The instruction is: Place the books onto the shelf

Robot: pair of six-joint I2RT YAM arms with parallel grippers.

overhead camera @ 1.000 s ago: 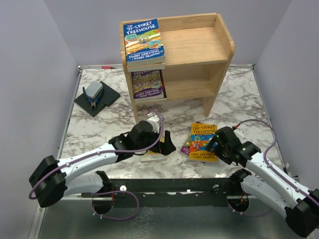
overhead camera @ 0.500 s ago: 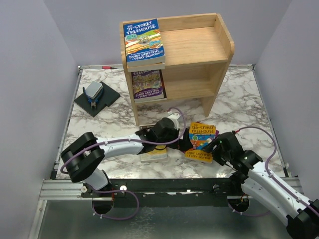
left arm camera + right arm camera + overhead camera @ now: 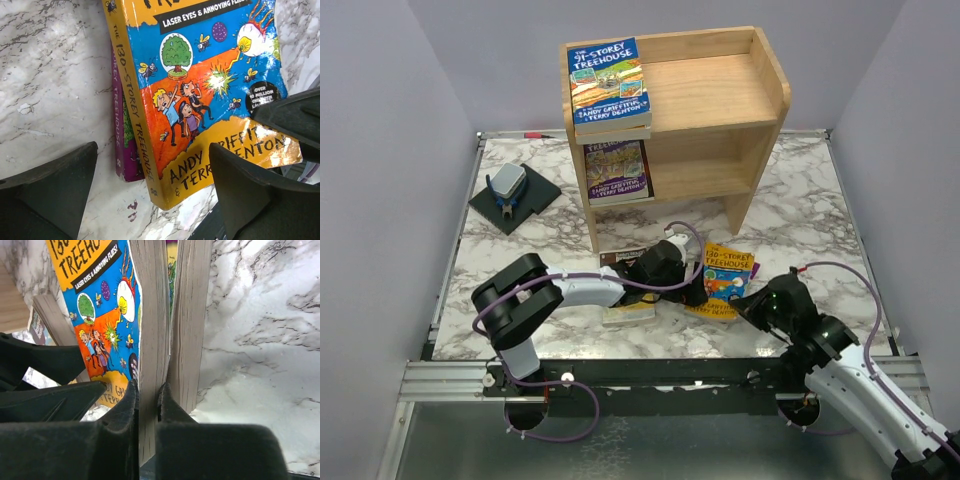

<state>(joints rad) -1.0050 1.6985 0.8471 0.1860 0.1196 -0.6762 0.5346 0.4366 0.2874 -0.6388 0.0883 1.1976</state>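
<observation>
Marble table (image 3: 520, 250) below me, and the wooden shelf (image 3: 720, 100) at the back already carries a blue book (image 3: 608, 85) on top and a second book (image 3: 617, 170) on the lower tier. Close by, the orange book (image 3: 728, 280) lies over a purple book (image 3: 122, 150). My right pincer (image 3: 148, 390) is clamped on its page edge, I'd say to peel it off. My left pincer (image 3: 152, 185) gapes wide over the spine corner, ready to help. A second ago the right gaped open and the left hung further left.
</observation>
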